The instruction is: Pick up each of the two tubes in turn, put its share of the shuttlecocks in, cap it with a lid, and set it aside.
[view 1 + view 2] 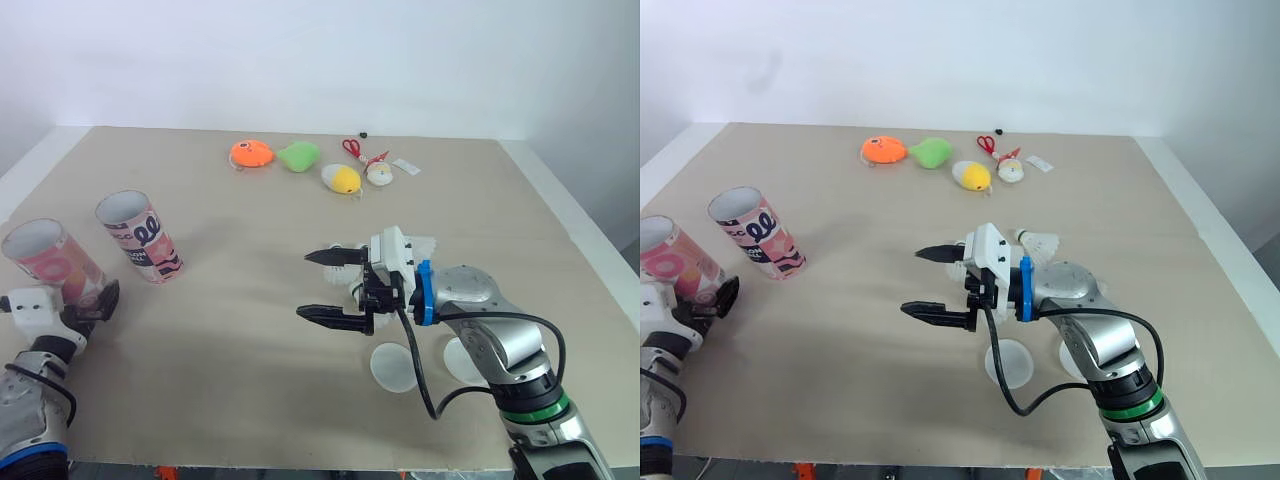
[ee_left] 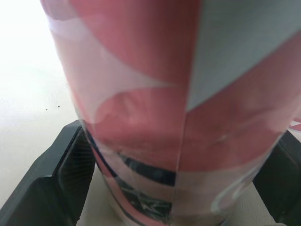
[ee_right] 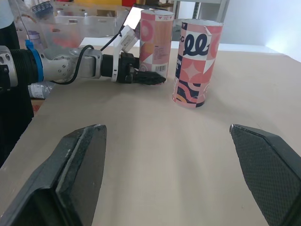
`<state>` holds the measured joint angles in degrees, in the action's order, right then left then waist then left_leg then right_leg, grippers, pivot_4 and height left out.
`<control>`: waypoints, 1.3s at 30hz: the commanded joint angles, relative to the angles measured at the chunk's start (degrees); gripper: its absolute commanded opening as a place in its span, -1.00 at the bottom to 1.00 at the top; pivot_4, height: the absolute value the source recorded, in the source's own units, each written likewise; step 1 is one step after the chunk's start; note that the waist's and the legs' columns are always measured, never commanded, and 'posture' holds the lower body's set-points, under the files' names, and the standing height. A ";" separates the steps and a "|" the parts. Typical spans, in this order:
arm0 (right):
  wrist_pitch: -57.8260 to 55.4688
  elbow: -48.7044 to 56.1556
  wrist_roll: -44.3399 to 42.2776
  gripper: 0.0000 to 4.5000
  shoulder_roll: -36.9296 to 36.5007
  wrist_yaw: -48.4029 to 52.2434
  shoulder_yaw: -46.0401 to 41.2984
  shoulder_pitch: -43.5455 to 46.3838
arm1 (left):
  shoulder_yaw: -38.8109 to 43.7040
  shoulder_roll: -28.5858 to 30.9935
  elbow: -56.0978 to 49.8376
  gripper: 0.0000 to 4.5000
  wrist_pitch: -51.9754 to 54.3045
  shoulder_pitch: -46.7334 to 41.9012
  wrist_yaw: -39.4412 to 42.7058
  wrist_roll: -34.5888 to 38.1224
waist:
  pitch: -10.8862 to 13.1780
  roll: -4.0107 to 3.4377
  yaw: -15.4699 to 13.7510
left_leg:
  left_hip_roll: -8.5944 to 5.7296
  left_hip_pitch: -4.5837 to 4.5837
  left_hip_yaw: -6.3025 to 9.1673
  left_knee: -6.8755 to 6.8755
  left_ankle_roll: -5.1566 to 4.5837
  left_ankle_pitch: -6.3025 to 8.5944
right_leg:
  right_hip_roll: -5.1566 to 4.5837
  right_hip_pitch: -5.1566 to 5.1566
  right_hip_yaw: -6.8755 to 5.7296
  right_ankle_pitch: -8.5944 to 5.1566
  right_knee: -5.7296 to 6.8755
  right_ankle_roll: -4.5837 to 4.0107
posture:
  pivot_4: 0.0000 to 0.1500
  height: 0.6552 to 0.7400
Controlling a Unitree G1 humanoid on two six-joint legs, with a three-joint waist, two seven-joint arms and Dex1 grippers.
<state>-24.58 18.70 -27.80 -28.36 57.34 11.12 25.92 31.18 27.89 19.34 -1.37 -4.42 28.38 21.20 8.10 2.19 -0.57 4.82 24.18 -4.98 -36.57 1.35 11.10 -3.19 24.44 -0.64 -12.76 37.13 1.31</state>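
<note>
Presumably to steady it for loading, the left gripper [image 1: 88, 303] clamps the pink tube [image 1: 50, 260] low down, upright at the worktop's left edge beside the second tube [image 1: 140, 238], while the right gripper [image 1: 303, 285] hangs spread and empty by the shuttlecocks [image 1: 1040, 242].

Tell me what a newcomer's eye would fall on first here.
The right end effector, wide open, hangs over the middle of the table. At the table's left edge the left end effector is clamped on a pink tube, with a second tube standing open-topped beside it. An orange toy, a green toy and a yellow toy lie near the far edge.
</note>
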 commanded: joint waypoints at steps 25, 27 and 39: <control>-8.84 24.77 -2.44 1.00 -6.08 -18.59 -10.72 -25.27 | -4.28 41.29 -30.71 0.32 11.39 27.10 46.69 0.88 | 0.28 -0.13 0.07 | 0.13 0.35 -0.02 0.20 0.48 0.52 | 0.08 0.83 -0.04 -0.80 0.02 -0.17 | 1.00 1.00; -10.81 25.98 -3.15 1.00 -6.97 -19.74 -11.70 -28.01 | -8.88 45.73 -28.28 0.32 7.96 23.68 48.29 -4.21 | 0.29 -0.14 -0.09 | 0.10 0.32 -0.01 0.20 0.48 0.52 | 0.06 0.79 -0.05 -0.80 0.02 -0.14 | 1.00 1.00; -8.53 29.73 -1.32 1.00 -6.09 -24.53 -14.20 -42.70 | -35.36 46.33 -20.91 0.32 10.45 -9.24 56.24 -14.63 | 0.34 -0.22 0.01 | 0.00 0.48 0.04 0.17 0.44 0.63 | 0.36 0.60 0.37 -1.05 0.12 0.23 | 1.00 1.00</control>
<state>-34.47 46.21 -29.58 -34.62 33.31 -2.44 -16.11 -2.64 74.77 -2.30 8.24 -12.27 84.08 7.80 8.43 1.97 -0.56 4.82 24.65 -4.92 -36.39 1.79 11.73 -2.83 25.01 -0.27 -13.81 37.25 1.55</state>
